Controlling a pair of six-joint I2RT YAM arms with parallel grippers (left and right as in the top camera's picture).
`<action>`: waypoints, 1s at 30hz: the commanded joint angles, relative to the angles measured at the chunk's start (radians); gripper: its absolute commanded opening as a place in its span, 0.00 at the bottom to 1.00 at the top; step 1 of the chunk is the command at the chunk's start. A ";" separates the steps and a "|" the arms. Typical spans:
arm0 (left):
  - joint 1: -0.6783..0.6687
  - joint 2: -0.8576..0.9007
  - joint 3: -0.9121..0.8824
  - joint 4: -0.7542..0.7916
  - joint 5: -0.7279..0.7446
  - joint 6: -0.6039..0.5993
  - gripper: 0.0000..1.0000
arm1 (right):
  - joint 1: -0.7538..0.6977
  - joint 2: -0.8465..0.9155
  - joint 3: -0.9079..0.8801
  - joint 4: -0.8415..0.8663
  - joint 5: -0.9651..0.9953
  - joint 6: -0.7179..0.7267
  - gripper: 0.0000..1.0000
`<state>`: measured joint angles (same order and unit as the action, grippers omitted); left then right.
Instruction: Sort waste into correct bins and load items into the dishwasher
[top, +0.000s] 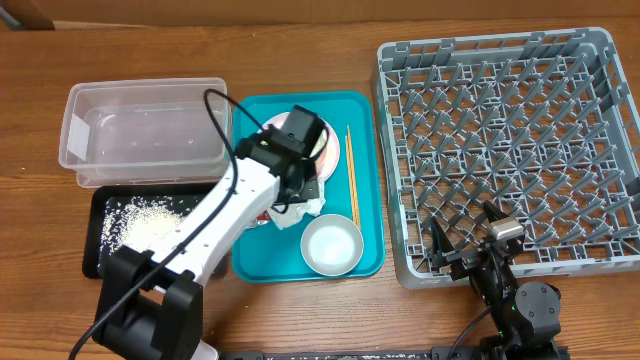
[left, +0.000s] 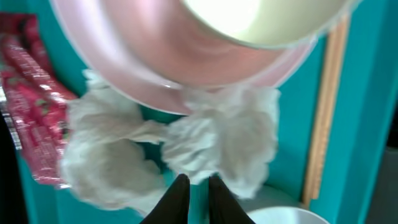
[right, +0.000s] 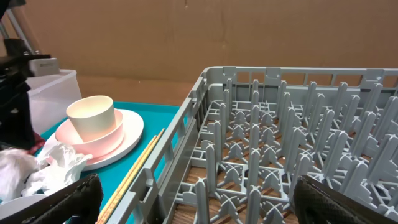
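You've only got loose white rice (top: 150, 222) in the shallow black tray (top: 95, 262) so far; the grey plastic peg rack (top: 390, 180) is bare, left gripper (left: 198, 186) nearly closed at the crumpled white napkins (left: 211, 140), right gripper (top: 468, 232) spread wide.

The left arm (top: 215, 225) reaches toward one o'clock, the left tool (left: 194, 186) pointing down, jaws nearly pinched together. The right tool (right: 196, 196) sits low at five o'clock, jaws spread wide.

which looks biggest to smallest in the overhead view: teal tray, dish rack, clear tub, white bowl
1. dish rack
2. teal tray
3. clear tub, clearly smaller than the tray even though its rim sits nearer the camera
4. white bowl
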<state>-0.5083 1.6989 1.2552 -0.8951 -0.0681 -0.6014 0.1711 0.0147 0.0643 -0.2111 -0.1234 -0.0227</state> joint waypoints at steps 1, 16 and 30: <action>-0.041 0.005 0.009 0.026 0.008 0.015 0.14 | 0.003 -0.012 0.000 0.002 -0.001 -0.001 1.00; -0.056 0.015 0.008 0.090 -0.050 0.023 0.41 | 0.003 -0.012 0.000 0.002 -0.001 -0.001 1.00; -0.057 0.053 0.027 0.069 -0.054 0.049 0.04 | 0.003 -0.012 0.000 0.002 -0.001 -0.001 1.00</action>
<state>-0.5571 1.7676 1.2564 -0.8040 -0.1013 -0.5728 0.1711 0.0147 0.0643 -0.2111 -0.1234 -0.0223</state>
